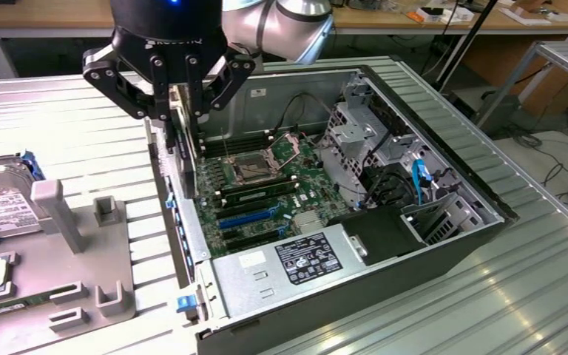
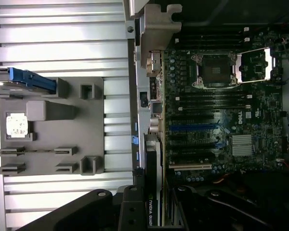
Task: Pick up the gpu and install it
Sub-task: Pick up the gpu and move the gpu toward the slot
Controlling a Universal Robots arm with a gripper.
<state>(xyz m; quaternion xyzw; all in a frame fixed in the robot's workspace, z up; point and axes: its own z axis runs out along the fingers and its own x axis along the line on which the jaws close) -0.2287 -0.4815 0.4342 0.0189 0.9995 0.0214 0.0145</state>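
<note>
The computer case (image 1: pixel 448 164) is sitting on the bench (image 1: pixel 531 296), a parts tray (image 1: pixel 77 251) lying to the exterior view's left; the gpu (image 2: pixel 152 178) is hanging over the case's tray-side edge.

surface (image 1: pixel 521 296): ribbed bare metal, dull sheen
gpu (image 2: pixel 153 183): matt black face, silver metal bracket
gripper (image 1: pixel 177 112): black, slight gloss
tray (image 1: pixel 116 296): grey matt plastic
case (image 1: pixel 363 318): matt black wall
</note>
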